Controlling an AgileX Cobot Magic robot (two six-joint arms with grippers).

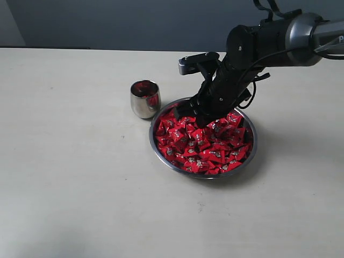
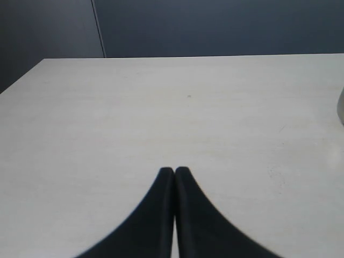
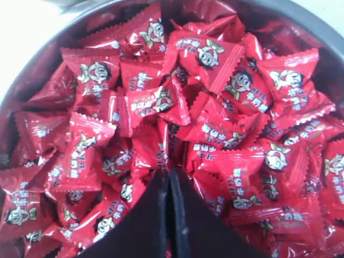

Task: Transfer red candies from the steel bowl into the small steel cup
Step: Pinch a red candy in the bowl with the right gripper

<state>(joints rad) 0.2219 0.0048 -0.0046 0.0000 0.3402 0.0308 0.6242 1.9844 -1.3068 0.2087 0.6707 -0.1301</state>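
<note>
Right gripper (image 3: 169, 172): fingers pressed together, tips down among the red candies (image 3: 209, 54); whether a wrapper is pinched cannot be told. The candies fill the steel bowl (image 1: 152, 141), which stands right of the table's (image 1: 80, 188) middle. The small steel cup (image 1: 145, 99) stands upright just beside the bowl's far-left rim; its contents cannot be told. Left gripper (image 2: 173, 172): fingers together, over bare table.

red candies (image 1: 201, 146) in steel bowl (image 1: 256, 141) | small steel cup (image 1: 145, 99) beside, left
</note>
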